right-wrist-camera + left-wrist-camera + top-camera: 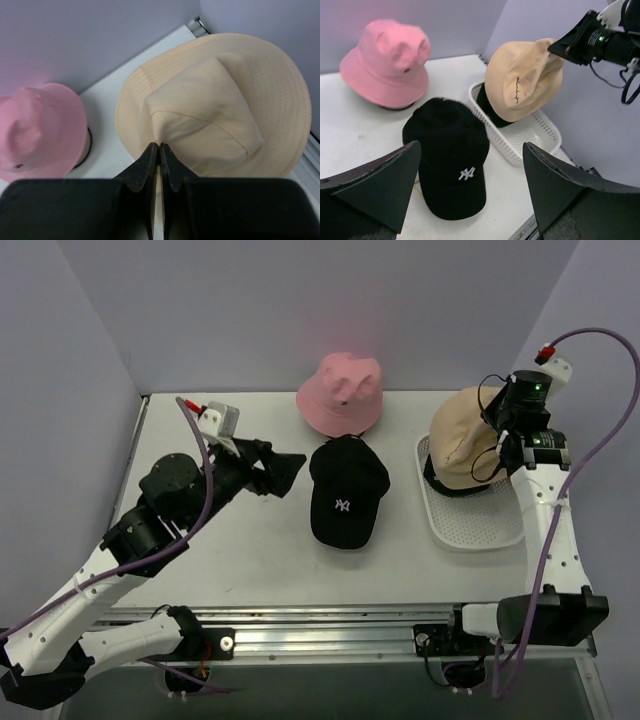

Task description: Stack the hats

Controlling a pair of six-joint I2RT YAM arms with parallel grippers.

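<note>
At right fingers (158, 150), clamped on tan hat (210, 100) crown; at left fingers (285, 470), spread wide, empty. Probably lifting it from the white tray; next, carry it toward the other hats.

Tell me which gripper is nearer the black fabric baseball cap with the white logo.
Left. The left gripper is open just beside the black fabric baseball cap; the right gripper is farther off, shut on the tan fabric bucket hat.

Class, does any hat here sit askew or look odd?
Yes: the tan hat hangs tilted over the white tray, its crown pinched in the right claw. The pink hat and black cap sit level.
</note>
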